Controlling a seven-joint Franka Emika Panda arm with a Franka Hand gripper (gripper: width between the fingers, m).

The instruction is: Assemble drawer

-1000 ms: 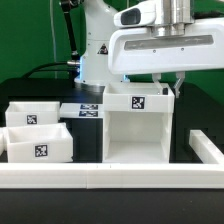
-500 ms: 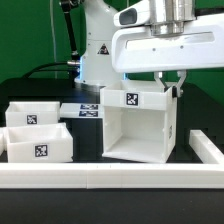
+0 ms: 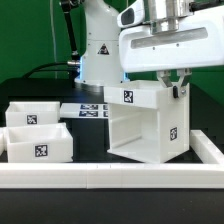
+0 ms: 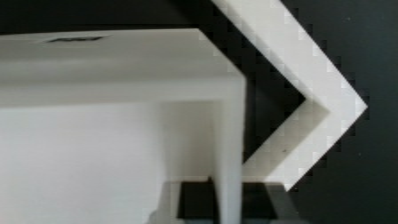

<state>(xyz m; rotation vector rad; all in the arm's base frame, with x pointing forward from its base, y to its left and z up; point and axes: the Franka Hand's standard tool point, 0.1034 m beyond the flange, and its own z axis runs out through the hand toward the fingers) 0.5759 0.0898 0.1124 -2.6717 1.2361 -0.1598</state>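
Note:
The tall white housing box (image 3: pixel 140 125) stands on the black table, turned at an angle, with its open front facing the camera and tags on its top lip and right side. My gripper (image 3: pixel 175 88) is shut on the box's right wall at its top edge. In the wrist view the thin white wall (image 4: pixel 228 195) runs between my dark fingers (image 4: pixel 192 203). Two shallow white trays sit at the exterior view's left, one behind (image 3: pixel 30 113) and one in front (image 3: pixel 40 143).
A long low white rail (image 3: pixel 100 178) runs along the front and bends back at the exterior view's right (image 3: pixel 205 147); it also shows in the wrist view (image 4: pixel 294 80). The marker board (image 3: pixel 88 108) lies behind the box. The arm's base stands behind.
My gripper has moved toward the exterior view's right with the housing box's wall in it. The box has slid right and turned, so its right side now shows.

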